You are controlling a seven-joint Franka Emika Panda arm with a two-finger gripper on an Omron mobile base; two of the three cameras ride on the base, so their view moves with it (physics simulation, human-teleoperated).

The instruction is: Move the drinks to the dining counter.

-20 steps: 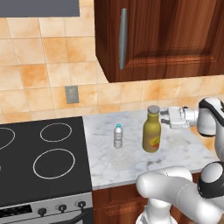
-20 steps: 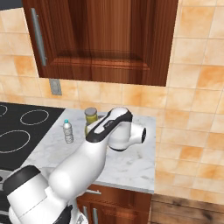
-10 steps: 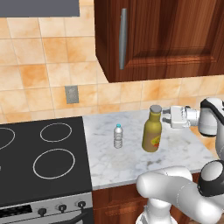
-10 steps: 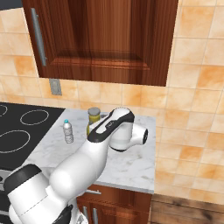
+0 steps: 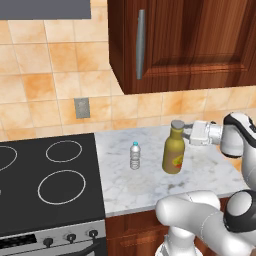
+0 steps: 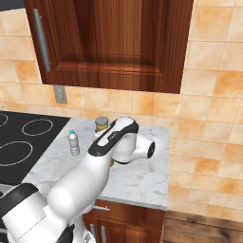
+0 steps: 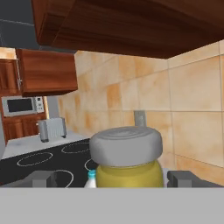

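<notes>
Hand view has the amber bottle (image 7: 127, 168) dead centre and really close, its grey cap (image 7: 126, 146) sitting right between the two dark fingertips (image 7: 43, 178), which are spread wide, one on each side of the bottle's neck. There's clear space between each tip and the glass, so nothing is pinched.

From the left base view the amber bottle (image 5: 173, 154) stands upright on the marble worktop (image 5: 150, 180), yellow-red label facing the camera. The gripper (image 5: 184, 133) comes in sideways from the right at cap height, with the white hand block just beside the cap. I can't tell from that angle whether it's touching the cap or only next to it.

The little water bottle (image 5: 135, 155) with the blue cap is also upright on the same worktop, left of the amber one and apart from it, nearer the stove (image 5: 47, 185). In the hand view you just catch its blue cap (image 7: 91, 174) poking up low beside the amber bottle.

Right base view: the arm's forearm covers most of the amber bottle (image 6: 101, 124), so only the cap and a sliver of the body show behind it. The water bottle (image 6: 73, 143) is plainly visible left of the arm.

Further out there's the black stove top with its white burner rings, butted against the worktop's left edge, an orange tiled wall with a grey outlet plate (image 5: 82, 107), and a dark wood cabinet (image 5: 185, 42) with a long metal handle overhead.
</notes>
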